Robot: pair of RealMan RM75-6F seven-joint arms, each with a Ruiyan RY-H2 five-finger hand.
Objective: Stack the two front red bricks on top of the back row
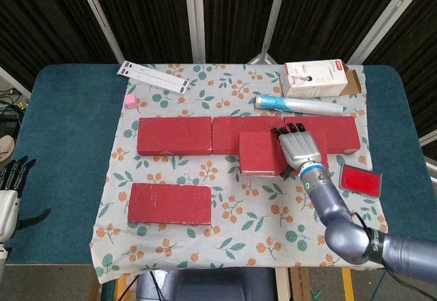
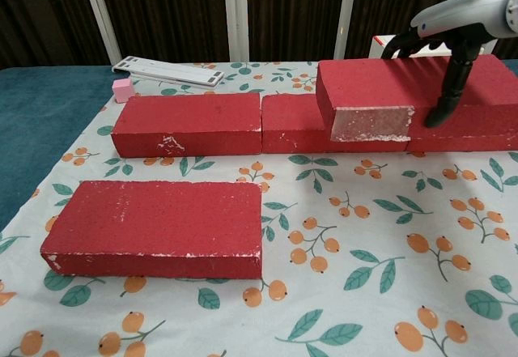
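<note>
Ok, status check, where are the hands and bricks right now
Right hand grips one red brick, airborne at the back row of red bricks. Left hand open, off-table. Other front brick untouched. Nothing blocking.
</note>
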